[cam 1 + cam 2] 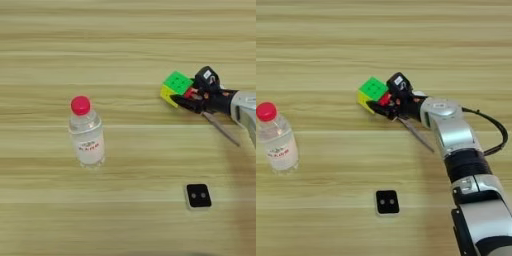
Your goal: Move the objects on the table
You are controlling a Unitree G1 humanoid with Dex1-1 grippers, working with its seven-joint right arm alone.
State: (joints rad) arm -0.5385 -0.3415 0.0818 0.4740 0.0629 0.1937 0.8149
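Gripper (pixel 387 98) fingers hold the puzzle cube — adjacent object risks displacement.

Bottle (pixel 86 135) left, cube (pixel 176 88) right, device (pixel 198 195) nearest.

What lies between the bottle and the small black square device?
Nothing: only bare table between the red-capped bottle and the black square device, shown in both eye views.

Robot test bench: bare wooden table (pixel 125 40)
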